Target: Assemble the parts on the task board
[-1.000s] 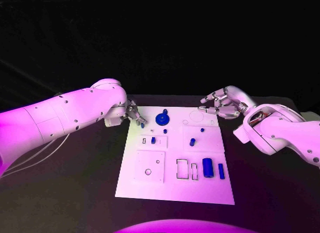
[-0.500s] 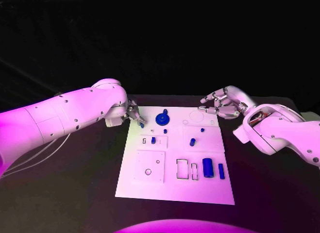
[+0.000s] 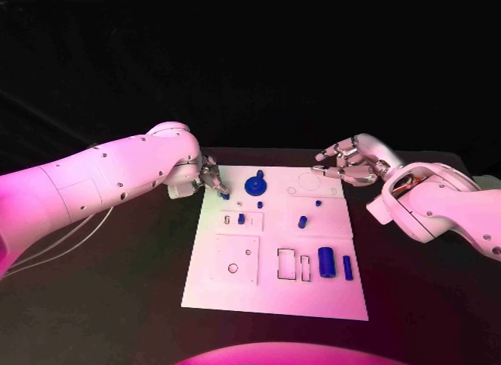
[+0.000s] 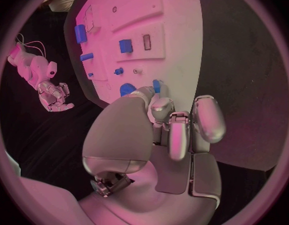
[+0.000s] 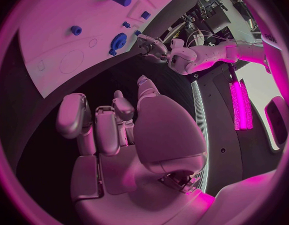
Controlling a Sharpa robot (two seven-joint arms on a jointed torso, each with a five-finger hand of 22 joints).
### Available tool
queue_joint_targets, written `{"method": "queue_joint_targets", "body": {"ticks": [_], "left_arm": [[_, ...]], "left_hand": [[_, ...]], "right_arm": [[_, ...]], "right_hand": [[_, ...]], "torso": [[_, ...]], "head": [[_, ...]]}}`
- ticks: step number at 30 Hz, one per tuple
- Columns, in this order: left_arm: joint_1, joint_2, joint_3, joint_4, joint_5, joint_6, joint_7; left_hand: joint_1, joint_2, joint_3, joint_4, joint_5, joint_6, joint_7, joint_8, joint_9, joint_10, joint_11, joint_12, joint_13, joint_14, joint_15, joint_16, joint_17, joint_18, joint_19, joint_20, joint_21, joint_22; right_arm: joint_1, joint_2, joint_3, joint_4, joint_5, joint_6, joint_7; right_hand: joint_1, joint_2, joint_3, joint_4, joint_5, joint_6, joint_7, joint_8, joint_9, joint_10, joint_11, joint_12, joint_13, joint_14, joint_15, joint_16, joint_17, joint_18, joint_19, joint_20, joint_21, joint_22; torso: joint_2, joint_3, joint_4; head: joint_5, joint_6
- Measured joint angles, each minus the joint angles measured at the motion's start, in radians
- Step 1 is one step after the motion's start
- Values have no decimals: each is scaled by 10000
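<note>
text: none legible | labels: none | numbers: none

Pink-magenta light is washing over everything, falling brightest on the left arm (image 3: pixel 91 182) and the white board (image 3: pixel 274 293). The room behind is staying black. The table (image 3: pixel 130 289) is lying dim. Wrist pictures are bending straight edges into curves, darkening at their rims. Faint glare is shining on the fingers (image 4: pixel 207 117).

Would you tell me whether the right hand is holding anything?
No: the right hand holds nothing; its fingers curl loosely over bare table beside the board.
</note>
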Motion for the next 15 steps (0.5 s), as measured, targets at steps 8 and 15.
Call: {"method": "queue_joint_targets", "body": {"ticks": [8, 15], "left_arm": [[1, -264, -5, 239, 511, -168, 21], [4, -874, -7, 1239, 1245, -646, 78]], "left_hand": [[-474, -473, 1154, -393, -492, 21, 18, 184, 173, 105, 4, 0, 72, 0, 0, 0, -1, 0, 0, 0, 0, -1], [-721, -719, 1579, -700, -1134, 24, 15, 345, 320, 241, -27, 63, 134, 0, 0, 0, -2, 0, 0, 0, 0, 48]], "right_arm": [[0, -16, 0, 2, 2, -1, 5], [-1, -31, 0, -1, 4, -2, 6]], "right_hand": [[0, 0, 0, 0, 0, 0, 0, 0, 0, 0, 0, 0, -1, 0, 0, 0, 0, 0, 0, 0, 0, 0], [0, 0, 0, 0, 0, 0, 0, 0, 0, 0, 0, 0, -1, 0, 0, 0, 0, 0, 0, 0, 0, 0]], "torso": [[-8, 0, 8], [-21, 6, 35]], "head": [[75, 0], [129, -33]]}}
